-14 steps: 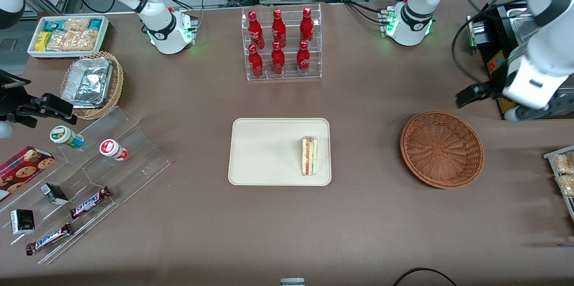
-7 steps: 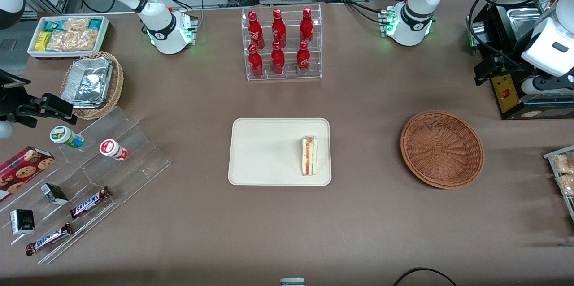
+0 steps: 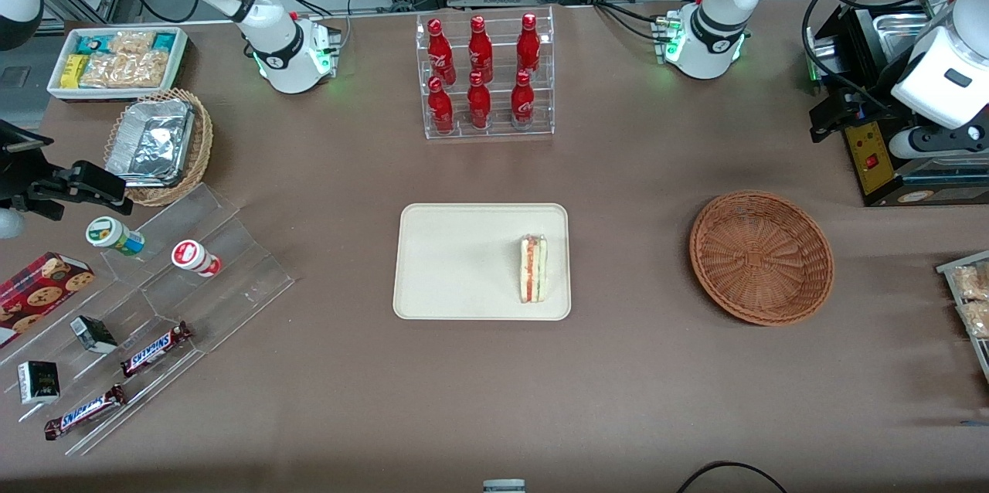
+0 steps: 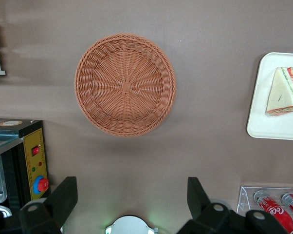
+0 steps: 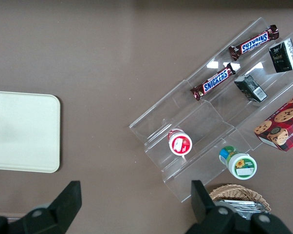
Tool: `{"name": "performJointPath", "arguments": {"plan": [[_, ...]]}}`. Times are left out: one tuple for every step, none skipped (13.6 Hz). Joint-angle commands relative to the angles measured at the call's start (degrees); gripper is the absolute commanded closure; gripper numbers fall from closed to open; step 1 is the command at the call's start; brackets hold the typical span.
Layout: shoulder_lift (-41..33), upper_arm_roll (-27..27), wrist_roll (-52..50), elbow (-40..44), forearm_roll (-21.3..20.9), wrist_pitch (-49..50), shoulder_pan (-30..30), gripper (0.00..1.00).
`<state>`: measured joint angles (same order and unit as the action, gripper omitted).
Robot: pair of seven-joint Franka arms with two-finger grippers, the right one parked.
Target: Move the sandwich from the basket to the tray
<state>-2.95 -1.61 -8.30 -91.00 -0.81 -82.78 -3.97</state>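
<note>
Since the food is already where it belongs, here is how things look.

Sandwich: the sandwich (image 3: 534,269) lies flat on the tray (image 3: 456,261), close to the rim at the working arm's end.

Basket: the basket (image 3: 761,257) has nothing in it. It sits well apart from the tray, toward the working arm's end of the table.

Gripper: the gripper (image 4: 129,195) is high up, above the table near the basket and a black box with a red button (image 3: 871,161). Its two fingers (image 4: 64,195) are spread wide and hold nothing.

Job: it looks done, I think, because the sandwich is on the tray.

How to finish well: keep the arm high and away from the tray, so nothing bumps the sandwich. Keep clear of the black box and the rack of red bottles (image 3: 483,76) too.
</note>
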Motion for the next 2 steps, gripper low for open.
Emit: {"name": "performJointPath", "arguments": {"plan": [[0.5, 0.3, 0.9, 1.2, 0.6, 1.4, 0.2, 0.00], [0.5, 0.3, 0.8, 1.1, 0.6, 1.4, 0.0, 0.00]]}}
